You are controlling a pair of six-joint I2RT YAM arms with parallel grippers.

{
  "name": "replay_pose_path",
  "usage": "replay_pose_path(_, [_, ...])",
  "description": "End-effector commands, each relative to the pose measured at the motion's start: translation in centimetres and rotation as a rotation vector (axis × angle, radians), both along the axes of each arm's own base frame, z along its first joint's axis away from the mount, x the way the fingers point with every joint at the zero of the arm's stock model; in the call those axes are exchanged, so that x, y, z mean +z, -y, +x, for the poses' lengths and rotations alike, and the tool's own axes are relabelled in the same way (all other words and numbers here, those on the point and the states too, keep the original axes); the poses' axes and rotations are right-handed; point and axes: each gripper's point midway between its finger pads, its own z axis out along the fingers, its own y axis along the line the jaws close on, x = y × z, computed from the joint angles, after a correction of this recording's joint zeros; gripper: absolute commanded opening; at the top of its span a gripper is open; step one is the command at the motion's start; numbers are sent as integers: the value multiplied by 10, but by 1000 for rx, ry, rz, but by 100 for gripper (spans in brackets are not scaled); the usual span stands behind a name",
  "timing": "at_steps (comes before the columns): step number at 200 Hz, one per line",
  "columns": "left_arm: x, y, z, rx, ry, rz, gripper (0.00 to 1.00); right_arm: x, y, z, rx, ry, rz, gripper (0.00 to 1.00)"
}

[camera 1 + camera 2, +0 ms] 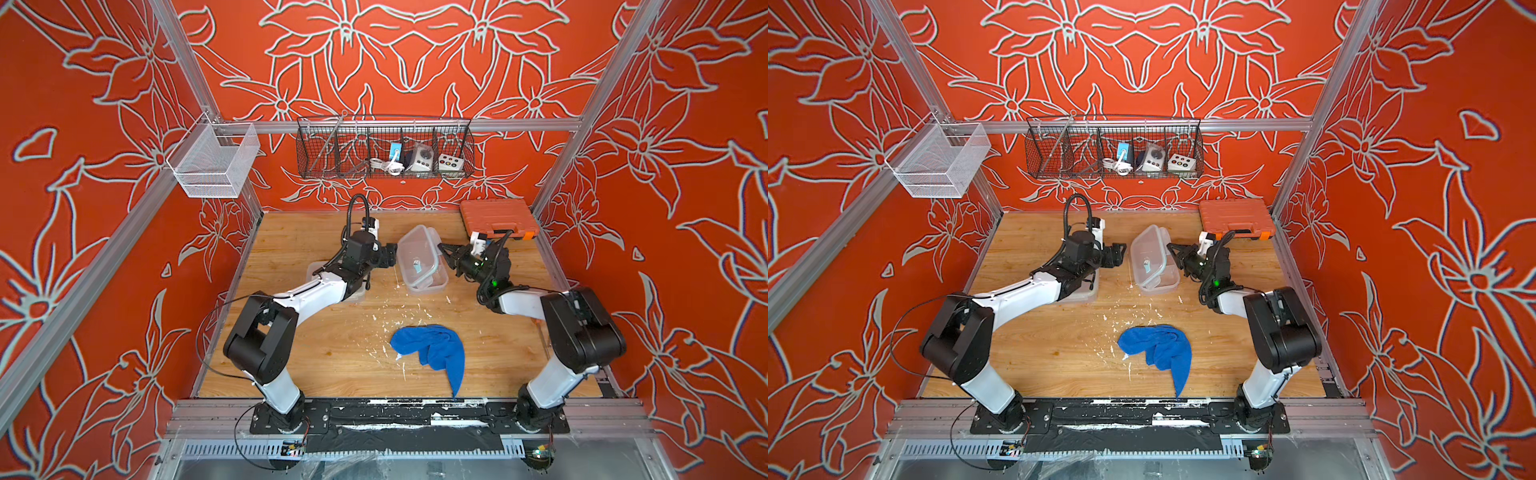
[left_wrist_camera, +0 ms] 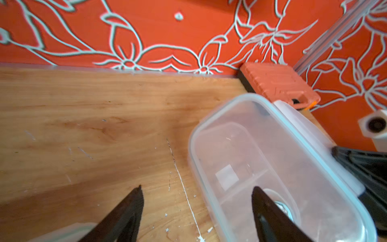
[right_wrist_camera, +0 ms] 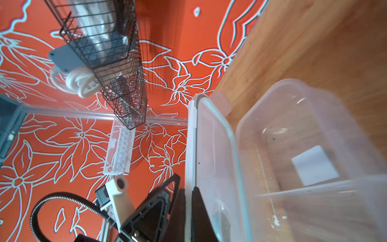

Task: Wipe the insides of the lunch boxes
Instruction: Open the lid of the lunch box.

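- Right gripper point(image 1: 444, 248) clamped on the raised lid point(image 1: 415, 249) of the lunch box point(image 1: 432, 286) at mid-table point(image 1: 332, 345), in both top views. Left gripper point(image 1: 392, 254) wide open and empty, just beside the box. Second lunch box point(image 1: 316, 270) under the left arm.
- Left wrist: fingers point(image 2: 134, 209) spread, holding nothing; lid point(image 2: 272, 157) tilted.
- Right wrist: fingers point(image 3: 199, 209) pinch the lid edge; divided box point(image 3: 303, 117) open, white sticker point(image 3: 314, 165) inside.

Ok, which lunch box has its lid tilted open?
The divided lunch box by the right gripper, which is shut on its raised lid. The other lunch box lies partly under the left arm.
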Motion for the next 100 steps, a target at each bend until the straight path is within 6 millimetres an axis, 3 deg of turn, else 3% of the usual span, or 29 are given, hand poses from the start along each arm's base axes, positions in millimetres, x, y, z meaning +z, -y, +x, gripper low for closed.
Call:
replay_pose_path(1, [8,-20,-3,78,-9,-10,81,20,-17,-10,57,37,-141,0])
replay_pose_path(38, [17,-32,-6,105,3,-21,82,44,-37,-31,121,76,-247,0])
replay_pose_path(62, [17,-35,-8,110,3,-27,82,71,-42,-45,145,137,-286,0])
replay_pose_path(83, [13,-33,-10,97,-8,-27,82,99,-23,-60,124,213,-446,0])
replay_pose_path(100, [9,-30,-11,79,-19,-32,82,112,10,-71,58,251,-618,0])
